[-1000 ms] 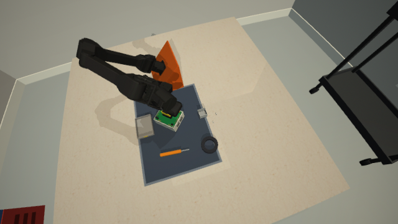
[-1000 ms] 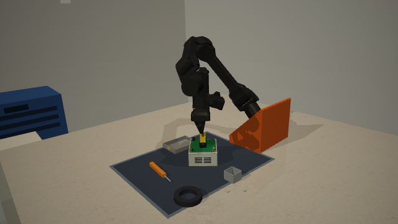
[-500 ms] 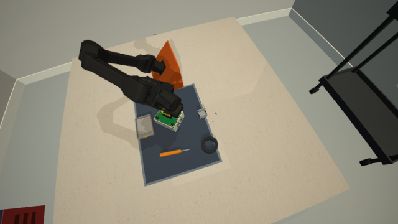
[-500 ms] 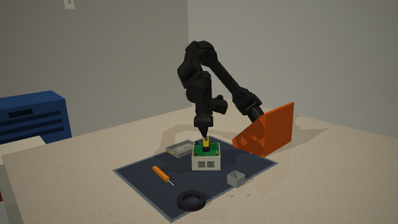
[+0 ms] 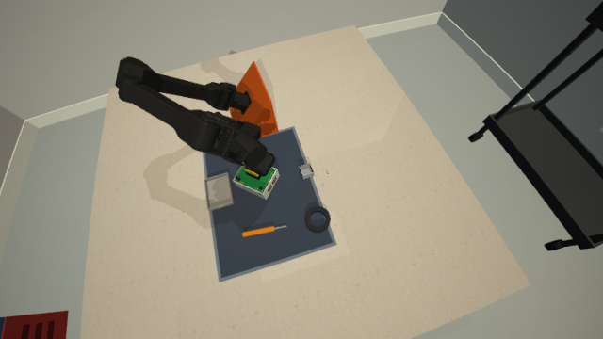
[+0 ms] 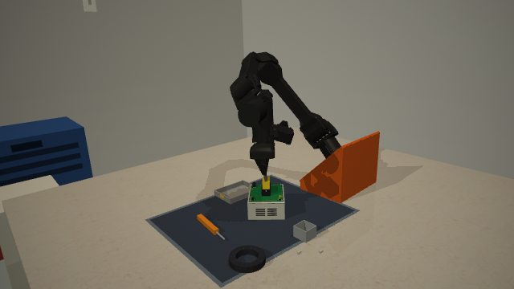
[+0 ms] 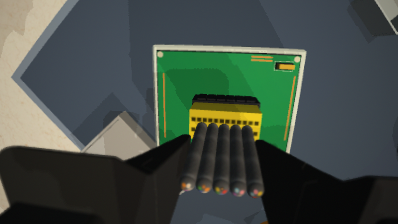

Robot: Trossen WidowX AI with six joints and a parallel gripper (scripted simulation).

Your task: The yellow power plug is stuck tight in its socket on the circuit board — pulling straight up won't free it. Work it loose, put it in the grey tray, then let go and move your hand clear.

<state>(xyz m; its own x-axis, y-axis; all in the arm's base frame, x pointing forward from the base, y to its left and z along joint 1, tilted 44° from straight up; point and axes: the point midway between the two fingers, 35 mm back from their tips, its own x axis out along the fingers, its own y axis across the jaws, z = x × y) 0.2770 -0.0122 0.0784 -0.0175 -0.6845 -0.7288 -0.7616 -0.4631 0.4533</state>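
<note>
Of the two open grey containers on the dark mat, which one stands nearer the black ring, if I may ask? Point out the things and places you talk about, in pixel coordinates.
The small, square grey box [image 5: 307, 174] [image 6: 305, 234], narrower than the yellow-marked tray.

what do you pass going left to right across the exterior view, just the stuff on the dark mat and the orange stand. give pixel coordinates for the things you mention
orange-handled screwdriver [image 5: 258, 232] [image 6: 207, 224] → black ring [image 5: 307, 225] [image 6: 246, 270] → small grey open box [image 5: 307, 174] [image 6: 304, 234] → orange stand [image 5: 256, 101] [image 6: 359, 164]

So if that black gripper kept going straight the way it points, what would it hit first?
Probably the green circuit board or the plug's black socket; the gripper holds the yellow plug; exact depth is unclear.
</note>
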